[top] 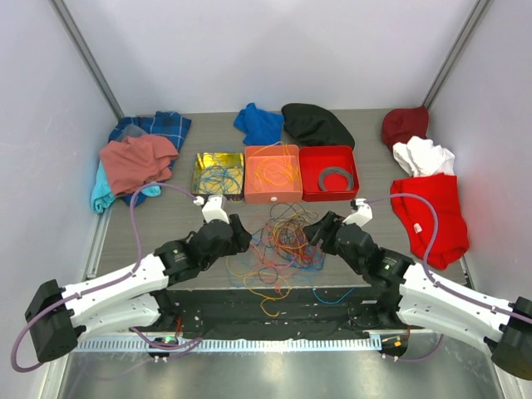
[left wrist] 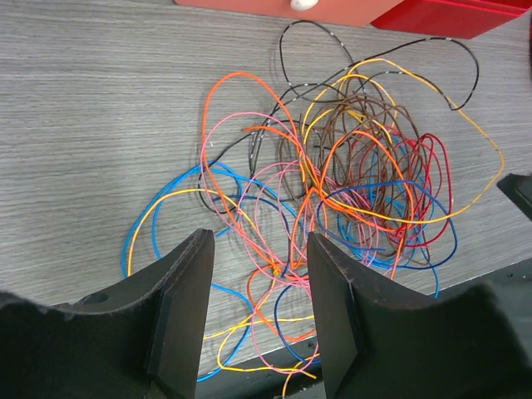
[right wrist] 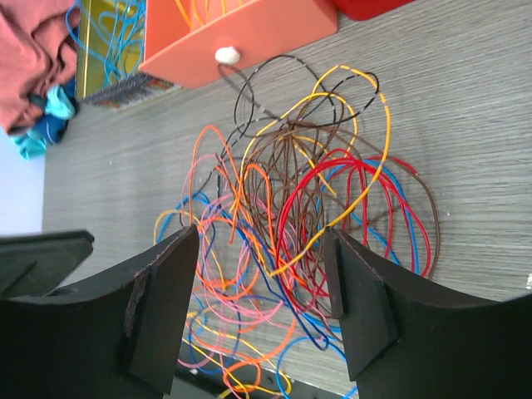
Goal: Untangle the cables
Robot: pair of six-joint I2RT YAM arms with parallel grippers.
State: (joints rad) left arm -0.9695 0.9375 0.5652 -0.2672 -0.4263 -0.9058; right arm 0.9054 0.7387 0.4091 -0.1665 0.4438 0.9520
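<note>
On the table [top: 174, 218], cables [top: 281, 237]: one heap, midway; neither side nearer.
Your left gripper [left wrist: 259, 237]: parted, empty.
Your right gripper [right wrist: 262, 233]: part open, empty.

This looks like a robotics lab test cell, not a home or shop. Plain white walls [top: 249, 50] close in three sides, with bare metal struts [top: 83, 54] running up the upper corners. Two arms [top: 108, 295] are mounted at the bottom of the frame, off the front edge of a grey wood-grain bench [top: 166, 229], behind a slotted white rail [top: 266, 342]. Props are laid out as for a trial: three small trays [top: 273, 197] in a row at centre, crumpled cloths [top: 137, 162] along the upper edges, and a tangle of cables [top: 278, 237] in the middle.
</note>
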